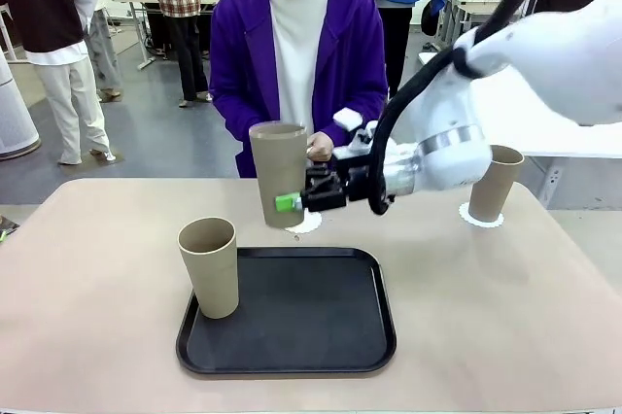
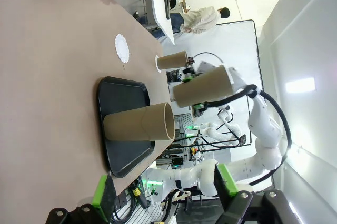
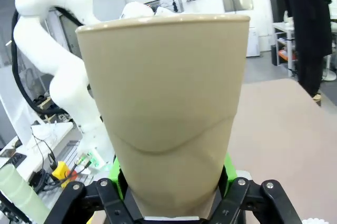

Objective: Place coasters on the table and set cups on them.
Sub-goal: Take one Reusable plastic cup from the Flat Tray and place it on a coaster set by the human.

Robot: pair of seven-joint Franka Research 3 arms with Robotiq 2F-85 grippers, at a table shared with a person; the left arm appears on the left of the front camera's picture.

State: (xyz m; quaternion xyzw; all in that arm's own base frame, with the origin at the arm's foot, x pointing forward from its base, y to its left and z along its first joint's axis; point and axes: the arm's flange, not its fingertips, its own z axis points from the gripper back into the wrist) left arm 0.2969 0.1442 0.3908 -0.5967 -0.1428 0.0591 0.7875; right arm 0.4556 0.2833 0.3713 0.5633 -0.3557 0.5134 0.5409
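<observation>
Right gripper (image 1: 288,202) clamped on cup (image 1: 279,163), raised, roughly upright, near middle coaster (image 1: 305,224) (partly hidden); left gripper (image 2: 163,195) wide open, empty; risk: off-centre lowering lands cup off coaster.

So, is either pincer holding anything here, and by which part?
The right pincer grips a tan cup low on its wall, near the base, upright and off the table. The left pincer is open, holding nothing.
</observation>
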